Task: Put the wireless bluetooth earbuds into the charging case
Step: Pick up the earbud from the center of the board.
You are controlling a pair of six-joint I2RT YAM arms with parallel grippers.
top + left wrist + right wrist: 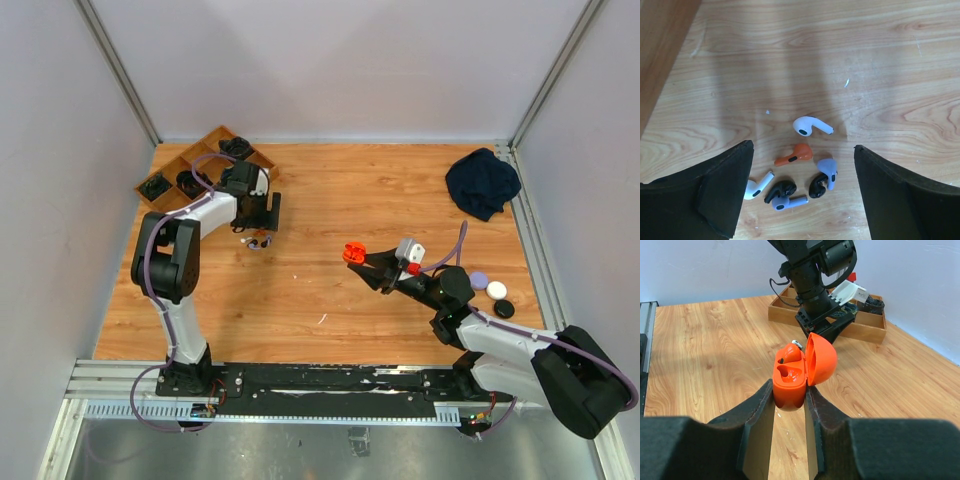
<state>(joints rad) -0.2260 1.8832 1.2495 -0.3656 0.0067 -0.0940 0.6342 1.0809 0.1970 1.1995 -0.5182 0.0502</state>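
Several wireless bluetooth earbuds lie loose on the wooden table under my left gripper (802, 148), which is open and hangs above them, holding nothing. They are a white one (807, 126), an orange one (795, 155), a lavender one (827, 169) and a black one (817, 186), with more at the lower left. From above, the cluster (258, 241) sits just in front of the left gripper (260, 214). My right gripper (790, 390) is shut on the orange charging case (789, 380), held above mid-table (353, 253). Its lid (821, 360) is open. One orange earbud (790, 352) sits in the far slot and the near slot is empty.
A wooden compartment tray (178, 156) with dark items stands at the back left, close behind the left arm. A dark cloth (483, 182) lies at the back right. Lavender (479, 280), white (497, 289) and black (504, 309) round cases sit beside the right arm.
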